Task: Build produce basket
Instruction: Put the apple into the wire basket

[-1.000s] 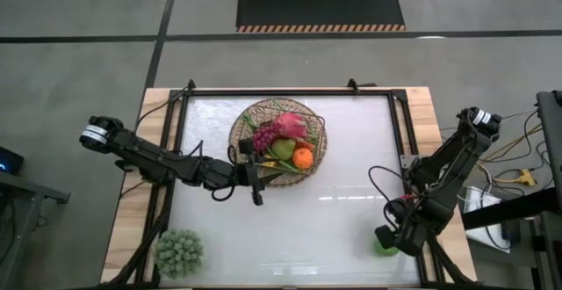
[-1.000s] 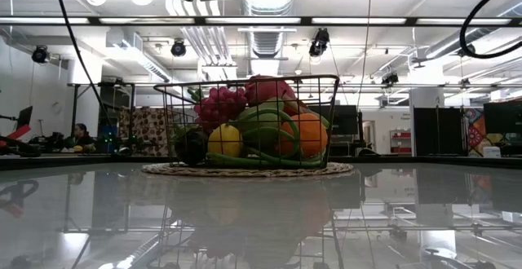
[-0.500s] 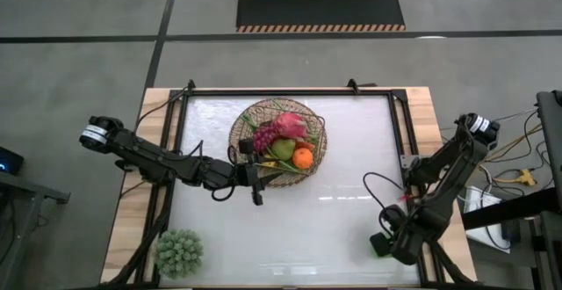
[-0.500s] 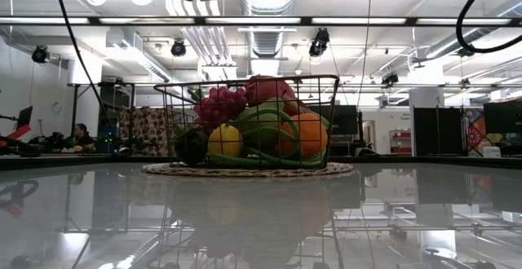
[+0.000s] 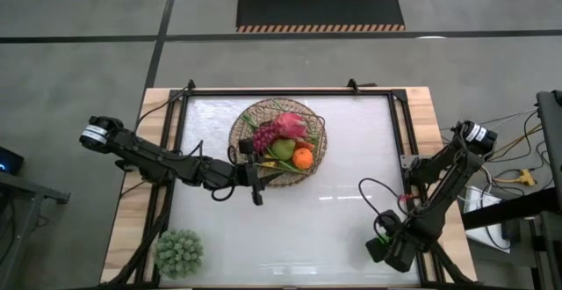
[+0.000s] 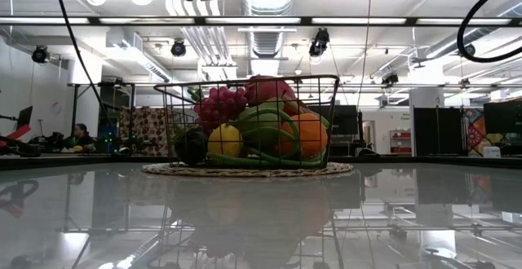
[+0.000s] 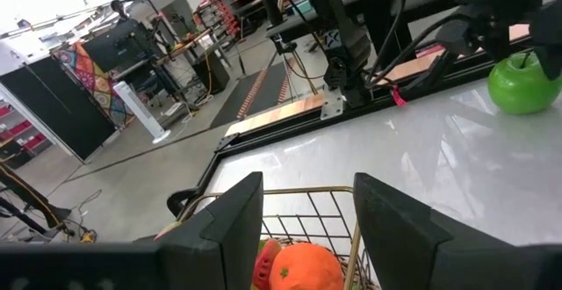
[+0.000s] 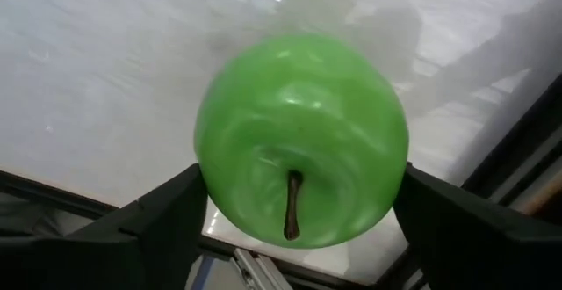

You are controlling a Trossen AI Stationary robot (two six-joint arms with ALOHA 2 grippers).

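At the bench's (image 5: 351,167) near right corner the right gripper's (image 8: 294,224) spread fingers flank the green apple (image 8: 301,139), contact unclear; the left gripper's (image 7: 303,215) part-open fingers hover well above the basket (image 5: 303,171) rim.

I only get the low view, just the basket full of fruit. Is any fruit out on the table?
Observer: Yes, a green apple sits by the table's near right corner.
Operator: Which arm is on it?
Observer: The right gripper is down at the apple.
Operator: And the left one?
Observer: The left gripper hangs above the basket's near rim, jaws open, holding nothing.
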